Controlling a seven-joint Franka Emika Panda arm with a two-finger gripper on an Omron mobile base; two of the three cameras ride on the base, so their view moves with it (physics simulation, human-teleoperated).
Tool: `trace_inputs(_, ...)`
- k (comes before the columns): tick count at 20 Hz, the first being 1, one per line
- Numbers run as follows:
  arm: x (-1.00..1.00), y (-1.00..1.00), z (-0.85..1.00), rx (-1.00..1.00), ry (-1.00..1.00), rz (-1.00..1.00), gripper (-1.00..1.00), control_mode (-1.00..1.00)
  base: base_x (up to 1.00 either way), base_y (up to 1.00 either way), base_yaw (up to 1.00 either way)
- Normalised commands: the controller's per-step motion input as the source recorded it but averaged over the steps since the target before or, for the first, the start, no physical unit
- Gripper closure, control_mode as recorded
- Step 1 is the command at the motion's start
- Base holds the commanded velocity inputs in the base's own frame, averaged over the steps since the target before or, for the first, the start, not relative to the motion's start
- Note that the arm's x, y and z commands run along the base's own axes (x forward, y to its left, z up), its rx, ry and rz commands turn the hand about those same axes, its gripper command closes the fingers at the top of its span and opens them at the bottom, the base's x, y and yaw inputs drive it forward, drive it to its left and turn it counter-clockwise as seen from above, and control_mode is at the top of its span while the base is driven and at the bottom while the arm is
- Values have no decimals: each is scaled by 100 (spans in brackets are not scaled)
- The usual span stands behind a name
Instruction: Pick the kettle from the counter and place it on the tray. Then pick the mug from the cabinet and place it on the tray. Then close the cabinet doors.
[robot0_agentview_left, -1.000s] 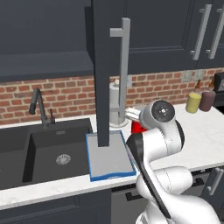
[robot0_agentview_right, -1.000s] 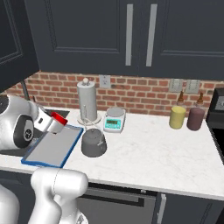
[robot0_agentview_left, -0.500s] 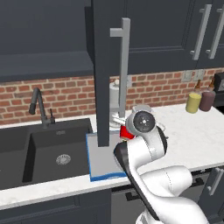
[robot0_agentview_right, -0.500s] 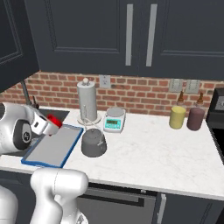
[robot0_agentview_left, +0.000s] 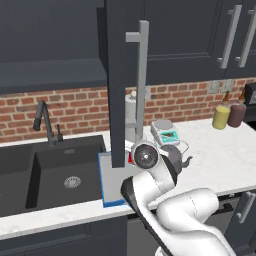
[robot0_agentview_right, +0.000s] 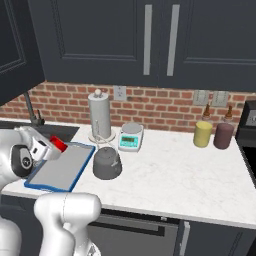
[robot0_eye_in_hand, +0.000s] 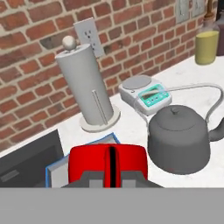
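Observation:
My gripper (robot0_agentview_right: 50, 149) is shut on the red mug (robot0_agentview_right: 58, 145), holding it well above the blue-rimmed grey tray (robot0_agentview_right: 60, 170). In the hand view the mug (robot0_eye_in_hand: 108, 162) sits low in the middle, with the tray's corner (robot0_eye_in_hand: 56, 168) under it. The dark grey kettle (robot0_agentview_right: 106, 162) stands on the white counter (robot0_agentview_right: 165, 180) beside the tray's right edge. It is also in the hand view (robot0_eye_in_hand: 179, 140). One navy cabinet door (robot0_agentview_left: 122, 75) hangs open with its silver bar handle (robot0_agentview_left: 141, 85) toward me, over the tray (robot0_agentview_left: 111, 182).
Behind the tray are a paper-towel roll (robot0_agentview_right: 99, 115) and a white scale with a teal display (robot0_agentview_right: 131, 136). A yellow bottle (robot0_agentview_right: 202, 134) and a dark bottle (robot0_agentview_right: 223, 135) stand far right. A black sink (robot0_agentview_left: 55, 175) with a faucet (robot0_agentview_left: 45, 120) lies left of the tray.
My hand has swung left and down with the red mug still in it, ending still well above the tray. The kettle and the door have not moved.

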Motion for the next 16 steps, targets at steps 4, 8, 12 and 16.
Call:
trace_inputs(4, 0, 0, -49, -6, -13, -2, 100, -100, 0, 0, 0)
trace_inputs(8, -10, 0, -39, -10, -13, -8, 100, -100, 0, 0, 0)
trace_inputs(12, -20, 1, -30, -12, -7, -15, 100, -100, 0, 0, 0)
trace_inputs(16, -22, 5, -25, -11, -2, -23, 100, -100, 0, 0, 0)
